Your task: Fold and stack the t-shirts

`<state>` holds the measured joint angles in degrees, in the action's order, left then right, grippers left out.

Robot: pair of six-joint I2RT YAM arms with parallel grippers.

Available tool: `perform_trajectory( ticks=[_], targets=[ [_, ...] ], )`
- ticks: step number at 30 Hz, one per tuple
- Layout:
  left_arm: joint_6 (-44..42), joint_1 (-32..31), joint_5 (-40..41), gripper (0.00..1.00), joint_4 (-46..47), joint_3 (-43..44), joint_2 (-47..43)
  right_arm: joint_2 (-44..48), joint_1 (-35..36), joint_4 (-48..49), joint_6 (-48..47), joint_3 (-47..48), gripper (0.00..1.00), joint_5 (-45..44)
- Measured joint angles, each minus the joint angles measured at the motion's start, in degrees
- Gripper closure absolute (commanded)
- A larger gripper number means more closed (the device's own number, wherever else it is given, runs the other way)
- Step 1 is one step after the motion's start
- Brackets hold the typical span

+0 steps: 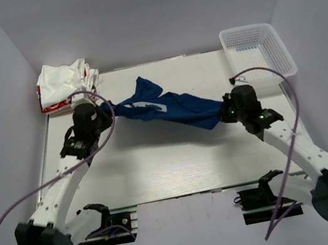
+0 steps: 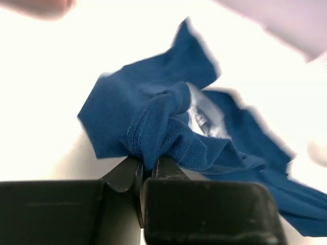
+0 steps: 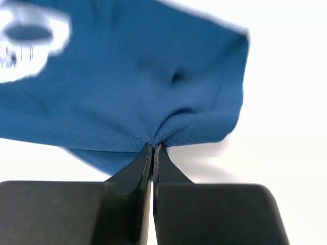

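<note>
Navy t-shirt is held bunched and stretched between both grippers. It lies left of the white mesh basket and nearer the arm bases than the basket is.

Right end: pinched by the right gripper, the gripper closer to the basket. The jaws are pressed together on a stitched hem fold, and the cloth is puckered at the pinch.

Left end: clamped by the left gripper, the gripper farther from the basket. A thick rolled wad of hem is squeezed between the closed fingers.

A pale grey print is seen mid-span, partly folded over. One loose flap points away from the arm bases, at about the basket's depth. The mid-span is held clear of the table.

White t-shirts with red parts are heaped, crumpled, at the corner opposite the basket and at about the same depth. The heap is near the left gripper but is not gripped.
</note>
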<state>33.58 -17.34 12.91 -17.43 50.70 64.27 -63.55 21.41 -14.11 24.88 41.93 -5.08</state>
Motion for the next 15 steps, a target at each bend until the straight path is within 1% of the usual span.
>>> perform_trajectory(
  ticks=[4, 8, 12, 15],
  targets=[
    [-1.0, 0.0, 0.0, 1.00, -0.2, 0.3, -9.4, 8.2, 0.0, -3.4, -0.9, 4.3, 1.00, -3.8],
    [-1.7, -0.2, -0.5, 1.00, -3.1, 2.7, -13.5, 14.3, 0.0, -7.7, -1.4, 9.0, 1.00, -6.2],
    [-2.3, -0.9, -2.8, 1.00, -5.7, 7.3, -18.8, 19.5, 0.1, -12.0, -1.8, 15.9, 1.00, -6.4],
    [-3.1, -0.9, -6.1, 1.00, -6.4, 12.9, -23.5, 23.1, 0.1, -14.7, -3.0, 22.1, 1.00, -4.5]
  ],
)
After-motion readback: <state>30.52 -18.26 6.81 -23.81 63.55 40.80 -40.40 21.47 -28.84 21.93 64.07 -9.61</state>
